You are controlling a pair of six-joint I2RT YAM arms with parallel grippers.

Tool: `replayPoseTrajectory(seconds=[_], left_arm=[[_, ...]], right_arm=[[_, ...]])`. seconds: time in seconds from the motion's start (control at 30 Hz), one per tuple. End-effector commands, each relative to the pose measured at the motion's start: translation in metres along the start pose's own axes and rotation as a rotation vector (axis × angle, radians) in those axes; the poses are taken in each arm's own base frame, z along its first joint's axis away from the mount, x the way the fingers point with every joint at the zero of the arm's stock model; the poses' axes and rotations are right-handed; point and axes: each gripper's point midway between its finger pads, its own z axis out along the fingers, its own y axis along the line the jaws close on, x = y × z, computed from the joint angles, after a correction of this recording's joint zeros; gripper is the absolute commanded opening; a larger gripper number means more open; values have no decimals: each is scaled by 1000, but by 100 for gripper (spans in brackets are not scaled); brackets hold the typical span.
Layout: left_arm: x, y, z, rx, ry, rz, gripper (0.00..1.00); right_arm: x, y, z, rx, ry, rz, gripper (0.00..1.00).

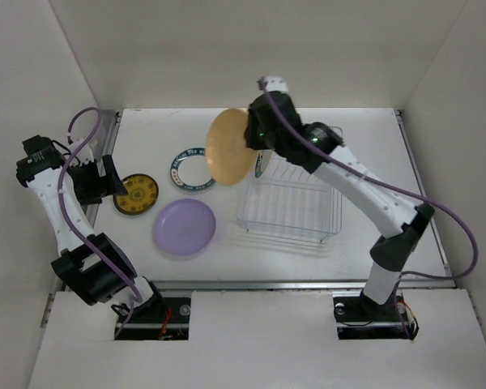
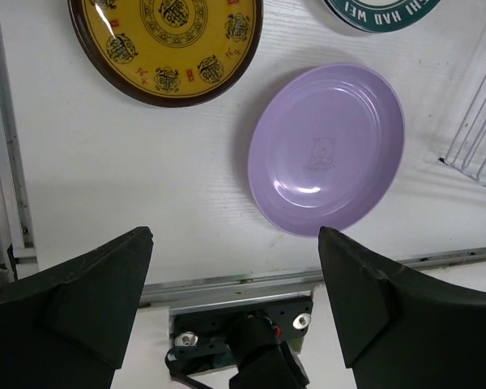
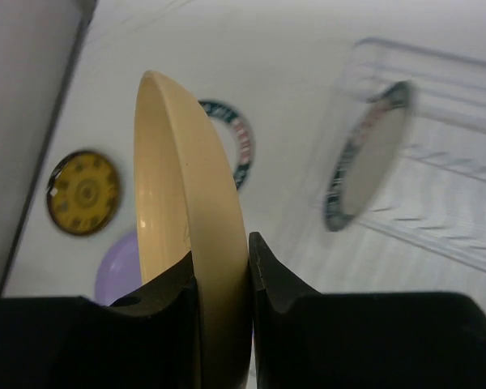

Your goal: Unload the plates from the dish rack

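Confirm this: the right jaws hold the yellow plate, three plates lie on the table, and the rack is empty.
Wrong on the rack: the right wrist view shows one patterned plate standing in it. The right jaws hold the yellow plate, and the lavender plate, mustard plate and blue-rimmed plate lie on the table.

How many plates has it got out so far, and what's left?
Three plates already lie on the table: the mustard plate, the blue-rimmed plate and the lavender plate. The right gripper holds the pale yellow plate in the air. At least one dark-rimmed plate stands in the dish rack.
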Motion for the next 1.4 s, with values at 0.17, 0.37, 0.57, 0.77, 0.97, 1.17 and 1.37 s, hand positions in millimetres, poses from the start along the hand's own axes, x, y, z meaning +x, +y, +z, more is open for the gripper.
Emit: replayPoseTrajectory(seconds=[0.17, 0.37, 0.57, 0.77, 0.97, 1.17, 1.37], left_arm=[[9, -5, -17, -49, -21, 34, 84], [-3, -9, -30, -59, -50, 41, 84], [-5, -10, -24, -30, -55, 20, 85], [-13, -12, -23, -6, -46, -22, 85], [-14, -17, -29, 4, -47, -13, 85], [-11, -19, -28, 9, -55, -9, 85], [-1, -23, -28, 8, -59, -7, 87]], right_arm=[[116, 161, 62, -552, 246, -82, 0], [193, 178, 89, -630, 432, -116, 1], [259, 177, 98, -650, 567, -143, 20], [286, 142, 119, -467, 603, -188, 57], [295, 114, 134, -303, 616, -251, 64], [289, 121, 121, -308, 599, -253, 64], [229, 138, 83, -379, 505, -118, 64]])
